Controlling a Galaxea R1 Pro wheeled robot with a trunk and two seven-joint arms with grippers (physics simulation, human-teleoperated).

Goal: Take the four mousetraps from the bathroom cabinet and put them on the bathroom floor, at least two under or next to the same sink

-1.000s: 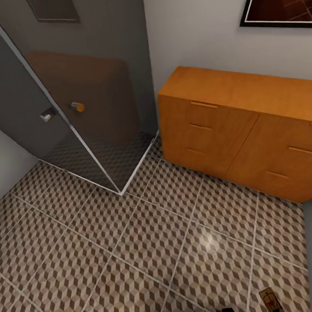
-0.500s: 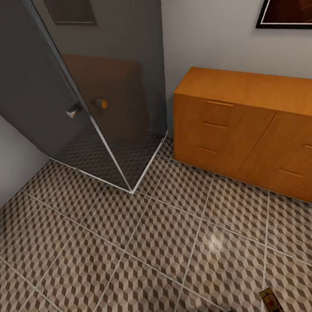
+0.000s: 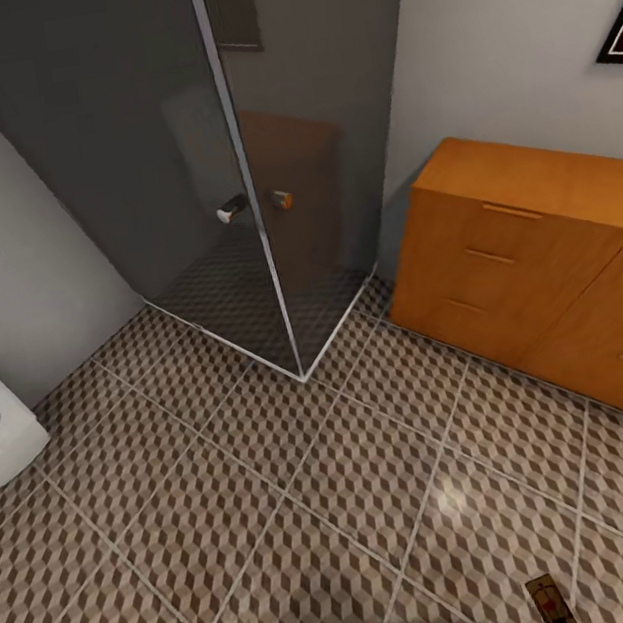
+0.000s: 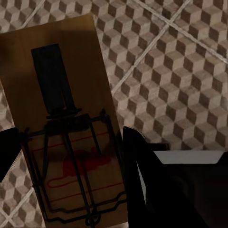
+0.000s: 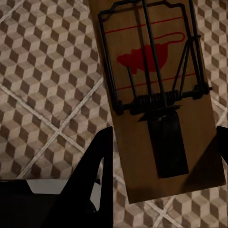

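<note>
Each gripper, left and right, was clamped across a flat brown mousetrap, red-printed board running lengthwise out past the fingers.

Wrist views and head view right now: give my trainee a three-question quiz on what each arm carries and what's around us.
1. True or false: each gripper, left and right, has its jaws around a flat brown wooden mousetrap with black wire, left and right.
2. What orange-brown wooden furniture stands beside the grey glass shower enclosure?
3. The patterned cube-print floor tiles are: A) bare wood B) tiled C) carpet.

Key: 1 true; 2 the drawer cabinet; 3 B.
</note>
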